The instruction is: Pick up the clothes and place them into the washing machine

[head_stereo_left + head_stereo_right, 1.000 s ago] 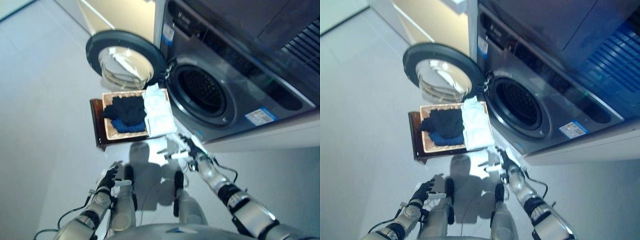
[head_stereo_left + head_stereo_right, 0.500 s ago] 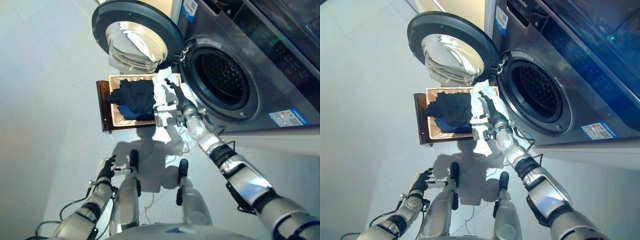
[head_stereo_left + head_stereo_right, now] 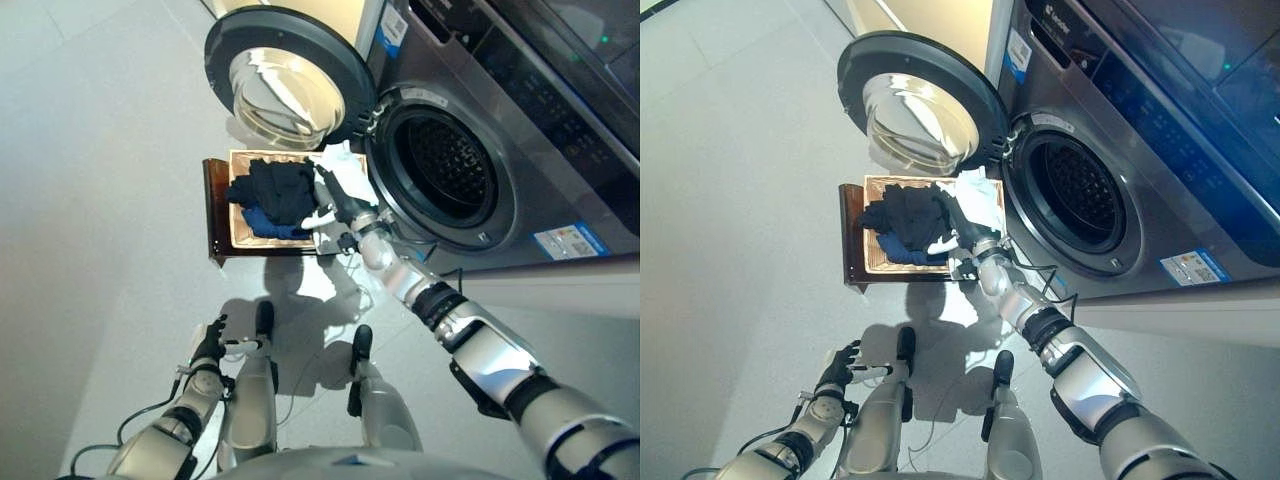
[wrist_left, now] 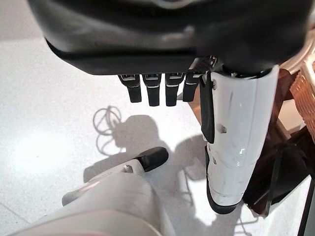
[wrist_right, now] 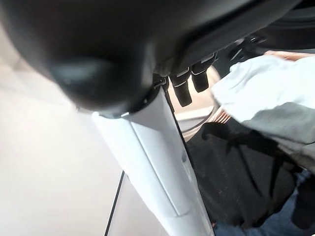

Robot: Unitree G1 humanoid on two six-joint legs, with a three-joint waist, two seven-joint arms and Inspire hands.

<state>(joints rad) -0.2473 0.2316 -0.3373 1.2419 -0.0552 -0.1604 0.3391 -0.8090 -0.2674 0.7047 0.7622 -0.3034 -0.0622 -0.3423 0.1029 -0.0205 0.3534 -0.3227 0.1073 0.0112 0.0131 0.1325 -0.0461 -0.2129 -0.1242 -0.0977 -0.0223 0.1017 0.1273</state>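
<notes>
A wicker basket [image 3: 236, 212] on a brown stool holds dark clothes [image 3: 272, 188], a blue cloth [image 3: 262, 221] and a white cloth [image 3: 346, 163] at its right side. My right hand [image 3: 338, 195] is stretched over the white cloth, beside the dark pile, open with straight fingers [image 5: 182, 91]. In the right wrist view the white cloth [image 5: 266, 88] and dark clothes [image 5: 236, 157] lie just past the fingers, nothing held. My left hand [image 3: 208, 346] hangs low near the floor, open and empty. The washing machine's drum [image 3: 445, 165] gapes to the right of the basket.
The round door [image 3: 288, 90] stands swung open behind the basket, its glass facing me. The washer's grey front [image 3: 560, 190] fills the right side. Pale floor [image 3: 100, 200] spreads to the left of the stool.
My right arm has reached up from the floor in front of the stool to over the basket's white cloth. The camera has shifted too. The left hand stayed put.
</notes>
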